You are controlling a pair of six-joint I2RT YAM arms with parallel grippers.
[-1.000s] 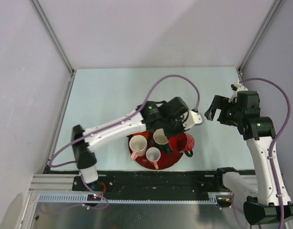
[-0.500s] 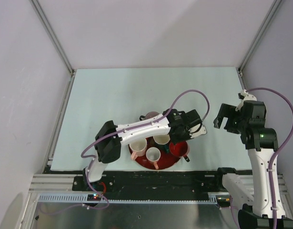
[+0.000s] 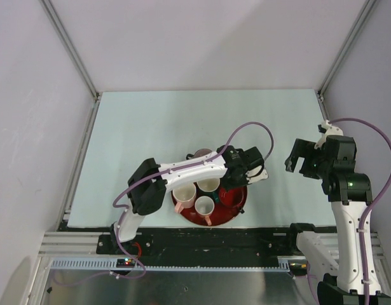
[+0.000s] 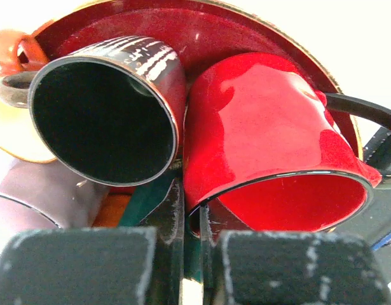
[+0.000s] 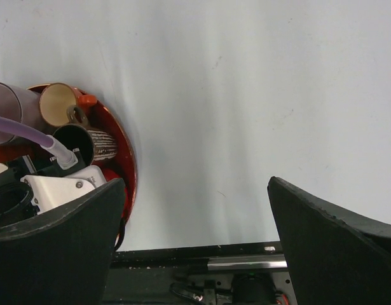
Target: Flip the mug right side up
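Mug (image 4: 265, 133), the red one, lies tilted on the red tray (image 4: 201, 25), pressed against a dark mug (image 4: 100, 121); the left gripper (image 4: 190, 216) clamps its rim between both fingers. The right gripper (image 5: 195, 184) hangs over the table (image 5: 246, 76), jaws spread wide, empty.

Robot laboratory cell: I stand bolted to an aluminium rail (image 3: 201, 262) at the near edge of a pale counter (image 3: 150, 133), enclosed by plain white walls (image 3: 201, 38) and metal corner posts (image 3: 68, 44).

Bright, even light with soft shadows; glare streaks the red mug (image 4: 265, 121), and the nearest foreground blurs.
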